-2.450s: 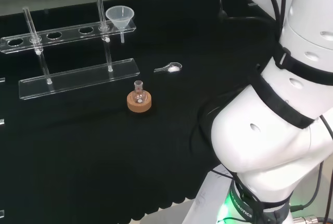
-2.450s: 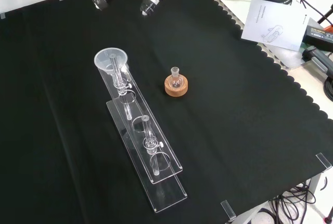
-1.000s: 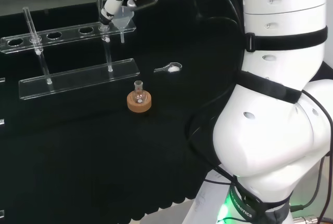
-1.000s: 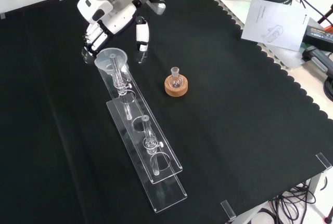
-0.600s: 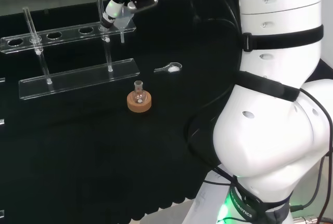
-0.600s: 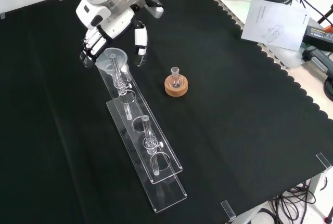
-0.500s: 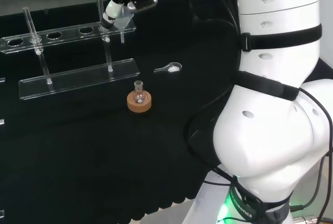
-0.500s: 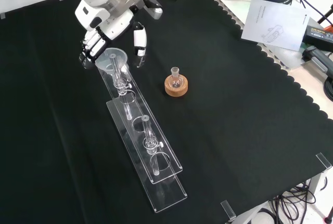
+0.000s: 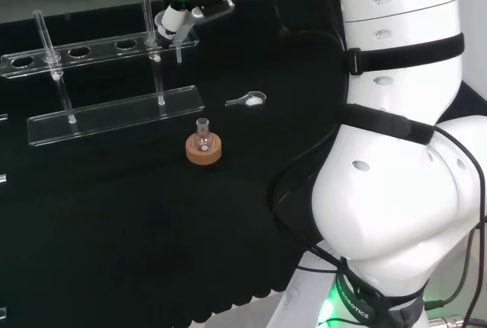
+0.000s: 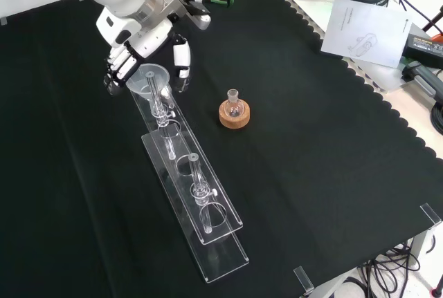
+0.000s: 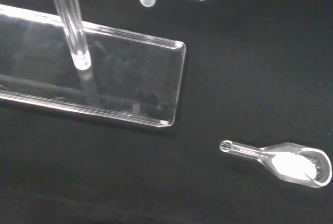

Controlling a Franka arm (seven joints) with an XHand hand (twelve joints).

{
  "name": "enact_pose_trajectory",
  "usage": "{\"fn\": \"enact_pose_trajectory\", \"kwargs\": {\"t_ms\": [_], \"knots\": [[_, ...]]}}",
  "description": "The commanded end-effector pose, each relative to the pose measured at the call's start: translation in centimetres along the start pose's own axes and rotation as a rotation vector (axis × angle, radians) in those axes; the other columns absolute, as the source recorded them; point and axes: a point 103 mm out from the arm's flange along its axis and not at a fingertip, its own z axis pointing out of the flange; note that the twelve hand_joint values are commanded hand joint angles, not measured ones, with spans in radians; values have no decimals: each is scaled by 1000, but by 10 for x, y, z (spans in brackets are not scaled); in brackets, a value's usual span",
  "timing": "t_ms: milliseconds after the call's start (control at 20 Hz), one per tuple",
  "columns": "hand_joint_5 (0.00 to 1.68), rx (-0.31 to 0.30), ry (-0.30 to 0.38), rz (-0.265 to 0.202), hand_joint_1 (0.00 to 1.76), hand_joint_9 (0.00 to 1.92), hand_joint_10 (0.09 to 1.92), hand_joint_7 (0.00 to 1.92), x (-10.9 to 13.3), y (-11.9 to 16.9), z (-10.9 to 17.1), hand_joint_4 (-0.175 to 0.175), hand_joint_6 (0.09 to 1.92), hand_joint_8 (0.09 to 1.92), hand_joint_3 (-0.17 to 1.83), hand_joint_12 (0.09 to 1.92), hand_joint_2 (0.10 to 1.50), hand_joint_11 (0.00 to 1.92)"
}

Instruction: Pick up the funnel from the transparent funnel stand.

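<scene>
Your hand (image 10: 142,48) sits right at the funnel (image 10: 147,79), which is seated in the end hole of the transparent funnel stand (image 10: 201,205), at the stand's upper end in the front view. In that view the fingers (image 10: 116,70) hang down on the left of the funnel's rim and the thumb (image 10: 182,63) hangs on its right, so the funnel's mouth lies between them. They are spread apart, not clamped on anything, and you cannot tell from these views whether any fingertip touches the rim. In the head view the hand (image 9: 173,16) covers the funnel's place at the right end of the stand's top rail (image 9: 76,51).

Beside the stand, a small flask (image 10: 234,106) stands upright in a cork ring (image 10: 234,115) on the black table (image 10: 311,160), well apart from the hand. In the head view a small clear scoop (image 9: 246,100) lies flat on the cloth to the right of the stand's base plate. The wrist view shows that scoop (image 11: 283,160) holding a little white powder, with the stand's base plate (image 11: 104,86) close by.
</scene>
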Motion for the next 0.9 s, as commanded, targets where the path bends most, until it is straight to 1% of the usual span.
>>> {"fn": "enact_pose_trajectory", "kwargs": {"t_ms": [50, 200, 300, 350, 400, 550, 650, 750, 900], "knots": [[94, 0, -9, 1, 600, 120, 915, 0, -4, 1, 1, 12, 87, 500, 265, 1503, 726, 364], [115, -4, -2, -6, 605, 178, 896, 0, -8, 0, 2, 11, 87, 560, 277, 1496, 722, 375], [130, -5, -17, -4, 607, 263, 849, 3, -7, 0, 2, 9, 87, 608, 290, 1489, 718, 385], [146, -28, -26, -3, 610, 345, 806, 20, -5, -1, 1, 5, 87, 634, 300, 1482, 717, 389], [169, -44, -31, -5, 612, 440, 758, 53, -3, -1, 0, 1, 87, 661, 312, 1469, 715, 395], [217, -62, -47, -4, 624, 675, 640, 183, 2, -2, -1, -10, 87, 713, 357, 1430, 708, 424], [241, -80, -61, -3, 635, 768, 610, 253, 3, -3, -1, -15, 87, 728, 379, 1413, 705, 443], [273, -81, -65, -2, 652, 842, 595, 331, 4, -3, 0, -23, 87, 738, 400, 1393, 704, 464], [301, -85, -75, 8, 670, 886, 593, 385, 5, -3, 1, -32, 87, 749, 412, 1384, 707, 485]]}}
